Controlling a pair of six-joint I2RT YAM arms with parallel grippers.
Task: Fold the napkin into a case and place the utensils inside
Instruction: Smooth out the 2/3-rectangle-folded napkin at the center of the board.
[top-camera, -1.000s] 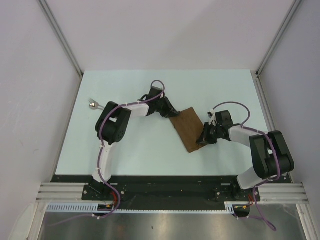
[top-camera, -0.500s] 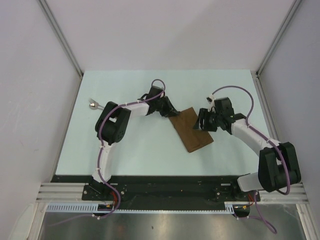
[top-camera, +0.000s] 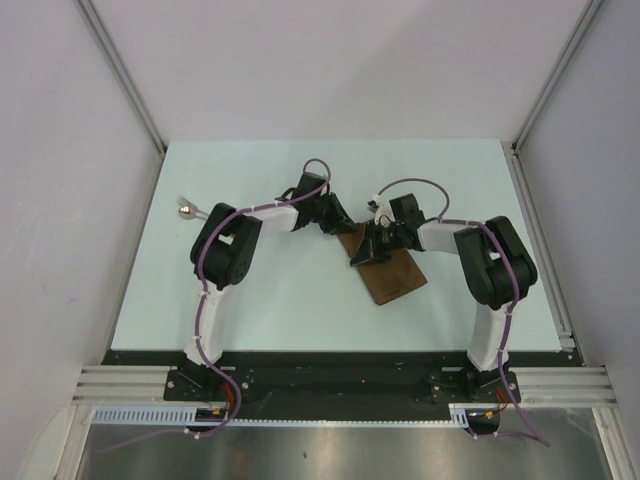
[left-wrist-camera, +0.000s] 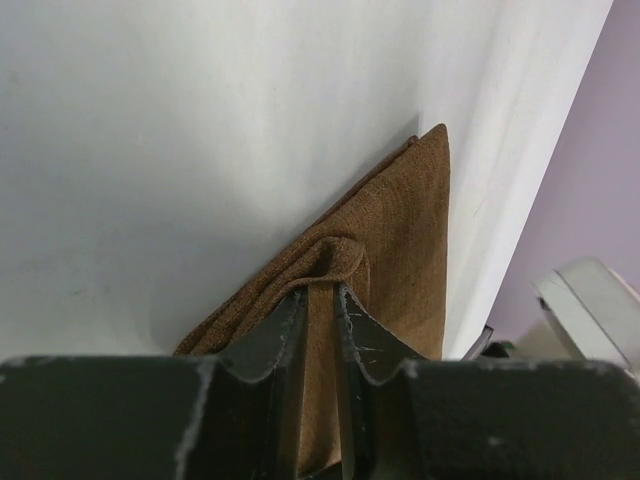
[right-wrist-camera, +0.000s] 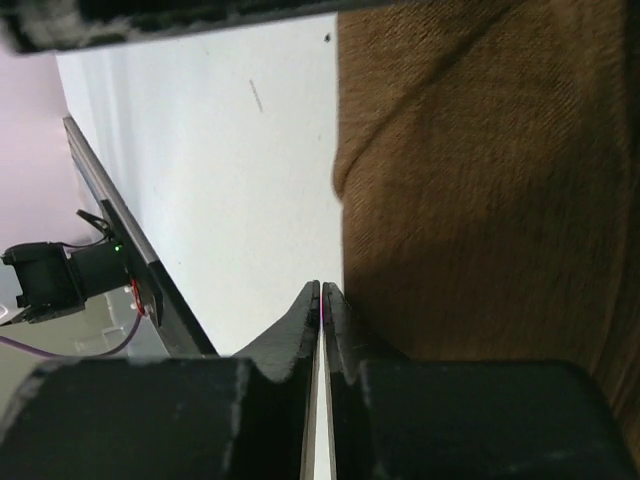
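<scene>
The brown napkin (top-camera: 397, 276) lies folded into a slanted strip mid-table. My left gripper (top-camera: 345, 231) is at its far-left corner, shut on a pinched-up fold of the cloth (left-wrist-camera: 400, 220), which bunches between the fingertips of the left gripper (left-wrist-camera: 320, 290). My right gripper (top-camera: 363, 252) sits low over the napkin's left edge, close to the left one. In the right wrist view the jaws of the right gripper (right-wrist-camera: 322, 290) are pressed together with nothing between them, just beside the napkin's edge (right-wrist-camera: 480, 180). Two utensils (top-camera: 188, 209), silver-headed, lie together at the table's far left.
The pale table (top-camera: 300, 300) is boxed in by white walls with metal frame posts (top-camera: 120, 70) at left and right. A black rail (top-camera: 330, 357) runs along the near edge by the arm bases.
The right gripper let go of the napkin's near-right corner, which dropped flat, then swung left across the cloth to its left edge and shut again. The left gripper kept its hold.
</scene>
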